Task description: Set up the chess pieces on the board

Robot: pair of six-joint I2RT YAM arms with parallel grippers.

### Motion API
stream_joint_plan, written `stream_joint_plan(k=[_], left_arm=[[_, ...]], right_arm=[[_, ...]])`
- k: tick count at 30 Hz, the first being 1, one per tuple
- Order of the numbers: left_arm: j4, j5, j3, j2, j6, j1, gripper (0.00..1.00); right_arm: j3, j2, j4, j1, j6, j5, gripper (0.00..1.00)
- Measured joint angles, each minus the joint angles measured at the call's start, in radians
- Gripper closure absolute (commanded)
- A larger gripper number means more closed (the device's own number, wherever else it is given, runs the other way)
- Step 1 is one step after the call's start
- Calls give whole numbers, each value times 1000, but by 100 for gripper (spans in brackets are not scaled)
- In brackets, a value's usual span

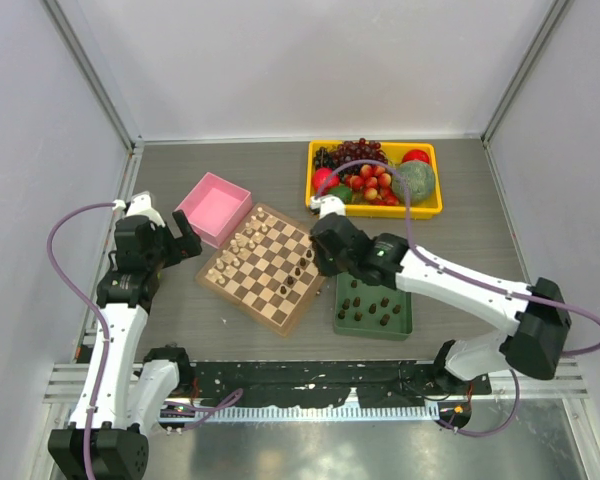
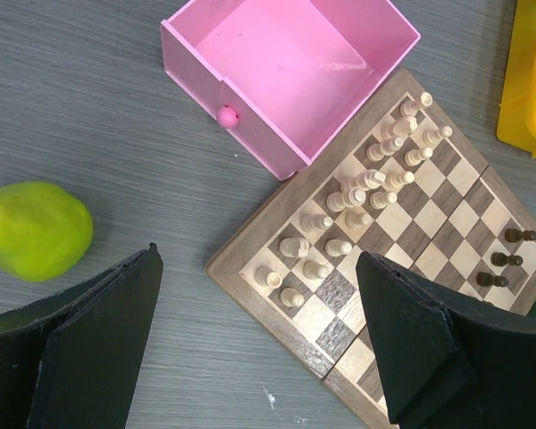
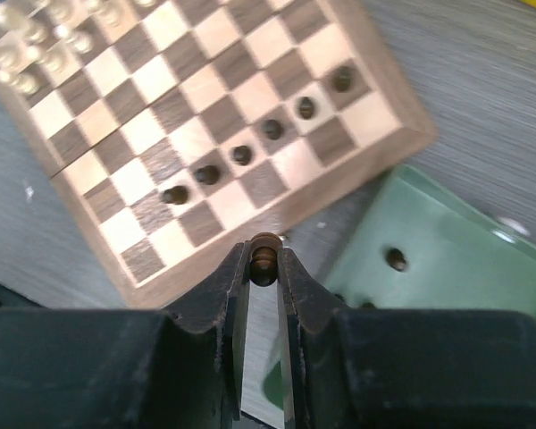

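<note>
Pinching hard, my right gripper (image 3: 263, 268) has its two flat black fingers nearly together on one dark chess piece (image 3: 264, 254), a tiny rounded near-black peg whose head just shows above the fingertips. From the right wrist camera it hangs over the outer border of the board (image 3: 402, 125), right beside the corner of the green tray (image 3: 429, 223).

The board is flat, matte wood, with tan and dark brown checks inside a plain brown rim. Six dark pieces (image 3: 241, 154) stand on it in a straight row one file in from that edge, one to a square. The cream pieces (image 3: 27, 54) are bunched at the far side, blurred in this view. The tray is smooth green plastic with a raised lip; one more dark figure (image 3: 396, 259) is visible inside it, and the overhead view shows about ten loose dark figures (image 1: 370, 305) scattered there.

My right arm (image 1: 460, 285) reaches from its base at the near right, elbow out wide, white forearm stretched leftward and wrist bent down over the seam between board and tray.

The left gripper (image 2: 259, 349) holds nothing, its blocky black fingers (image 2: 98, 340) spread wide, looking down on the board's near-left corner. That arm stands steeply off to the left, its wrist turned toward the pink box (image 2: 286, 71), a glossy open square with a small round knob. A smooth yellow-green pear (image 2: 31, 231) lies on the grey, grained tabletop (image 2: 116, 89). A yellow tray (image 1: 375, 208) of fruit sits behind the board.
</note>
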Motion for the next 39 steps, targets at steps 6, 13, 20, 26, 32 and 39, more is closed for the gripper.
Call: stream_joint_plan(k=[6,13,20,26,32,39], left_arm=[[0,3,0,-3,0,0,1],[0,3,0,-5,0,0,1],[0,3,0,-8,0,0,1],[0,3,0,-9,0,0,1],[0,3,0,-9,0,0,1],[0,3,0,-9,0,0,1]], right_arm=[[101,145,18,146,-1,-3,82],[166,249,27,233,-2,-17,82],[225,370,35,271,-3,-40,82],[240,457,43,275,-10,-44,81],[240,478,46,273,-16,-44,82],[240,495,73,249,-18,-49,82]])
